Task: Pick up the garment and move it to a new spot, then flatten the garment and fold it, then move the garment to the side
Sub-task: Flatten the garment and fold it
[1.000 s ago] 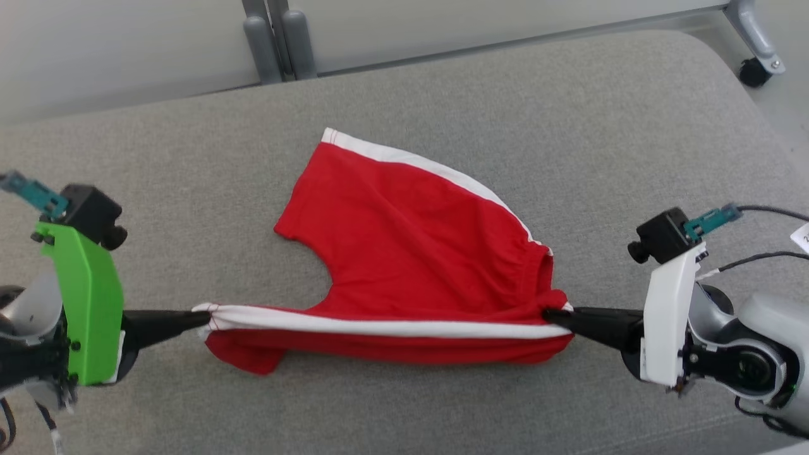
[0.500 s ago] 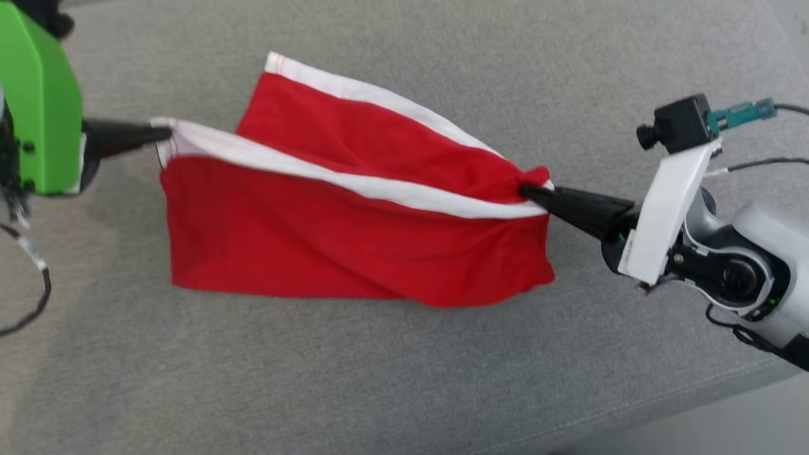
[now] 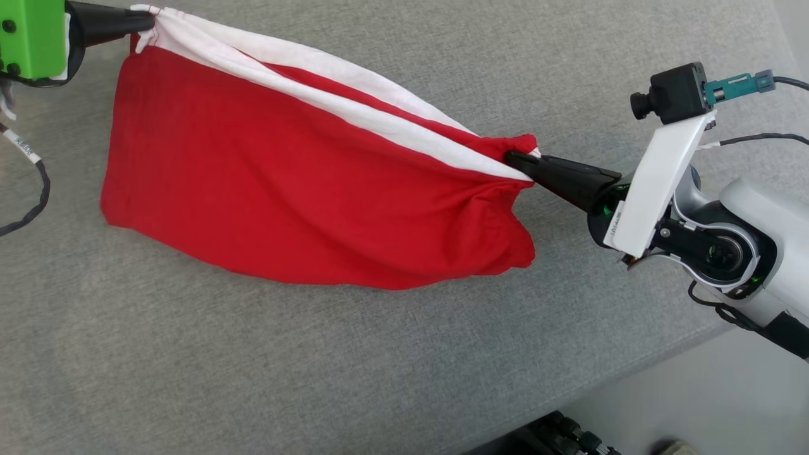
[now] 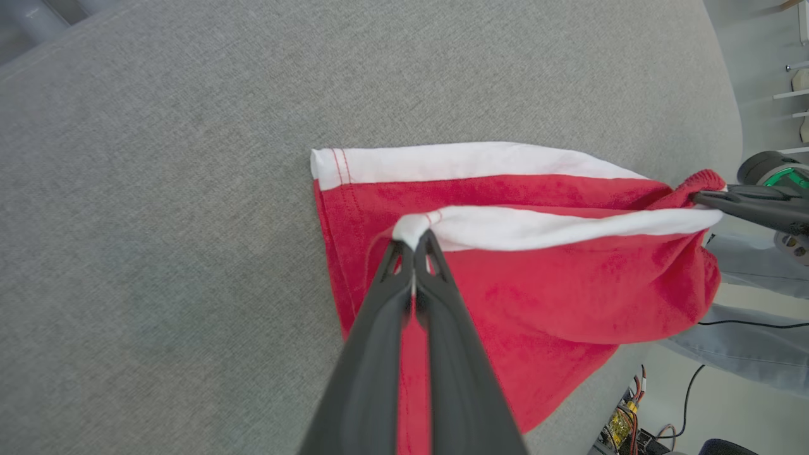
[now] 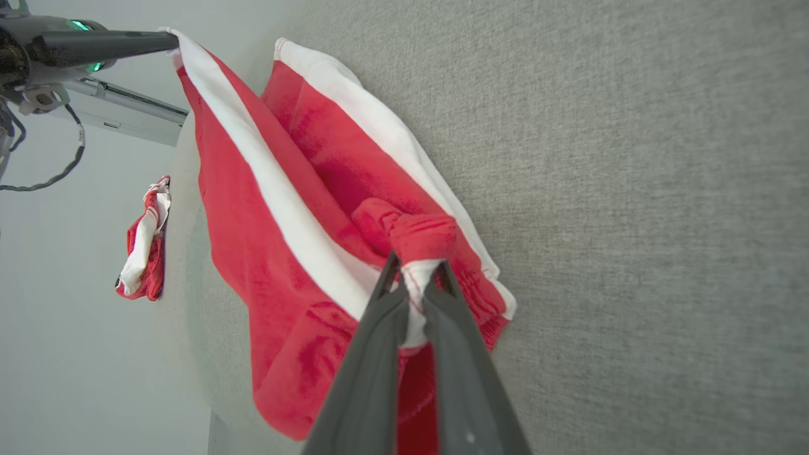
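Left gripper: fingers clamped tight on the garment at its white-trimmed corner. Right gripper: pinched closed around opposite bunched end. You have garment stretched between both tips, far layer resting on grey cushion. Loose black cable hangs beside left gripper. Second red-white cloth lies at cushion edge, well apart from both tips.

The garment is soft matt red cloth with white bands (red stitching at the hem); the grey surface under it is coarse woven fabric; the left gripper and right gripper look matt dark plastic; the green cover and white cover are smooth plastic.
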Controlling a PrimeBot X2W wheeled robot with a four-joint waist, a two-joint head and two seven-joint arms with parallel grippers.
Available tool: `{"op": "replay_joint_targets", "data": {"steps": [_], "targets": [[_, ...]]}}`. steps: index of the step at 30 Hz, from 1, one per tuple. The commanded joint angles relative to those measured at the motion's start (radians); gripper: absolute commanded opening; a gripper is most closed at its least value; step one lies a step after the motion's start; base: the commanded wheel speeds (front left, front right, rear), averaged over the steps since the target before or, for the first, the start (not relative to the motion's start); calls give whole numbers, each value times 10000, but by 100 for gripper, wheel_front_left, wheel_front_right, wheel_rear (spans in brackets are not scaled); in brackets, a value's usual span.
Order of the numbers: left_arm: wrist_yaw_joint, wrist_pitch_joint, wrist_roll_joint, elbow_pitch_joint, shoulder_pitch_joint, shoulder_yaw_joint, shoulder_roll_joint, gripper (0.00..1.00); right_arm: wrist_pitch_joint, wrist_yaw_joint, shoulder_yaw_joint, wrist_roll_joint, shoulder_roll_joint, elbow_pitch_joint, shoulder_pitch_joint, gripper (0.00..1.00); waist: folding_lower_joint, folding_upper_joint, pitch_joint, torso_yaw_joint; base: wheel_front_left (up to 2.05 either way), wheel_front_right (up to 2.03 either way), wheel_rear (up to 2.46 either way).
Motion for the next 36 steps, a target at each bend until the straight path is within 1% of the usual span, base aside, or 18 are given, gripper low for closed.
{"op": "replay_joint_targets", "data": {"steps": [1, 3, 4, 5, 6, 7, 8, 14, 16, 22, 26, 28, 31, 33, 36], "targets": [[-100, -83, 120, 181, -135, 17, -104, 0, -92, 4, -46, 40, 47, 0, -76, 0, 0, -1, 274, -282, 0, 0, 0], [-168, -121, 152, 462, -106, -13, -209, 0, -182, 4, -88, 13, 103, -10, -108, 29, 0, -1, 312, -316, 0, 0, 0], [-201, -206, 262, 585, -119, -26, -244, 0, -188, 4, -86, 3, 128, -15, -123, 45, 0, -1, 333, -333, 0, 0, 0], [-235, -315, 323, 722, -119, -38, -285, 9, -195, 4, -80, -14, 146, -6, -141, 60, 0, -1, 347, -344, 0, 0, 0], [-293, -374, 398, 857, -52, -126, -350, 31, -209, 4, -67, -44, 184, 19, -169, 100, 0, -1, 348, -357, 0, 0, 0], [-343, -384, 434, 947, 38, -177, -406, 89, -214, 4, -50, -66, 214, 44, -186, 100, 0, -1, 335, -363, 0, 0, 0], [-399, -458, 459, 1054, 119, -192, -468, 100, -191, 4, -18, -119, 246, 71, -204, 100, 0, -1, 308, -359, 0, 0, 0], [-602, -778, 591, 1520, 424, -297, -596, 100, -367, 4, 6, -224, 317, 327, -73, 100, 0, -1, -186, -270, 0, 0, 0], [-636, -835, 585, 1590, 589, -359, -605, 100, -416, 4, -33, -195, 199, 416, 47, 100, 0, -1, -432, -237, 0, 0, 0], [-695, -827, 827, 1741, 1168, -757, -320, 100, -946, 4, -312, -184, -172, 451, 385, 100, 0, -1, -974, -299, 0, 0, 0], [-705, -1047, 966, 1877, 1646, -988, -181, 100, -1751, 2, -626, -458, -453, 343, 615, 100, 0, -1, -1022, -389, 0, 0, 0], [-703, -1092, 849, 1936, 1879, -1016, -147, 100, -2374, 4, -829, -740, -523, 343, 699, 100, 0, -1, -1001, -461, 0, 0, 0], [-698, -1177, 1017, 2032, 2051, -1106, -13, 100, -3462, 2, -1152, -1262, -514, 416, 932, 100, 0, -1, -927, -591, 0, 0, 0], [-646, -1179, 1032, 2093, 2181, -1158, -38, 100, -3989, 2, -1380, -1630, -444, 535, 1088, 100, 0, -1, -854, -645, 0, 0, 0], [-579, -1292, 1338, 2239, 2131, -1240, 13, 100, -4371, 4, -1857, -2196, -157, 619, 1385, 100, 0, -1, -760, -724, 0, 0, 0]]}}
